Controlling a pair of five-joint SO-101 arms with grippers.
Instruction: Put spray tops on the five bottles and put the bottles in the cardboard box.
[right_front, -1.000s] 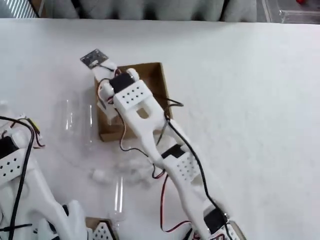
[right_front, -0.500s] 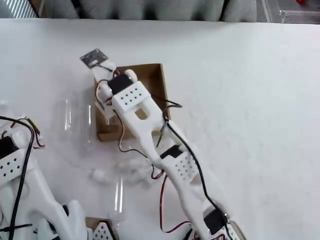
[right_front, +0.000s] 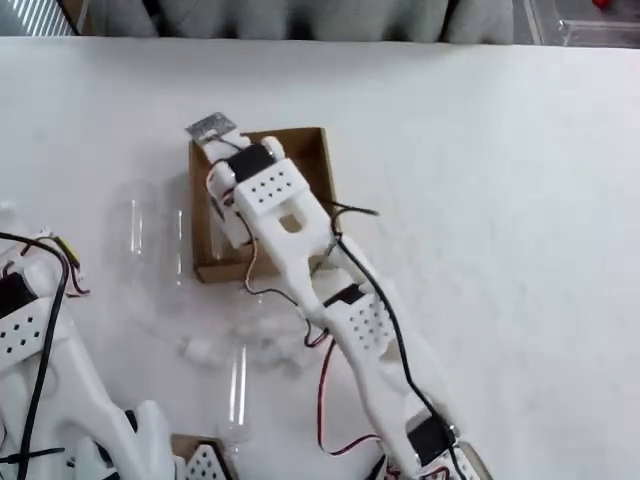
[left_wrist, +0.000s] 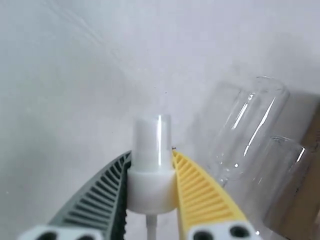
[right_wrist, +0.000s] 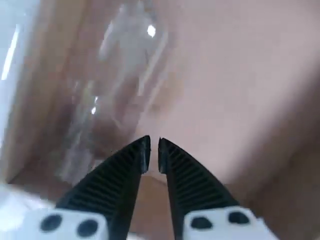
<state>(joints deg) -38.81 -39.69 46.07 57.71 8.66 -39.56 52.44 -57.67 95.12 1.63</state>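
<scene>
My left gripper (left_wrist: 151, 156) is shut on a white spray top (left_wrist: 152, 135), held upright above the white table. Just beyond it lie two clear bottles (left_wrist: 250, 125) (left_wrist: 282, 172) without tops, beside the cardboard box (left_wrist: 315, 137). My right gripper (right_wrist: 152, 149) hangs shut and empty inside the cardboard box (right_wrist: 240, 90), close to a clear bottle (right_wrist: 117, 80) that lies along one wall. From above, the right arm (right_front: 290, 240) stretches over the box (right_front: 312, 155) and hides most of its inside.
Two clear bottles (right_front: 135, 240) (right_front: 180, 245) lie left of the box and a third bottle (right_front: 237, 385) nearer the front. Loose white spray tops (right_front: 255, 345) sit between them. The left arm (right_front: 40, 350) fills the front left corner.
The right arm's wrist has swung right, from above the box's left wall to over its inside. The left arm and the bottles on the table have not moved.
</scene>
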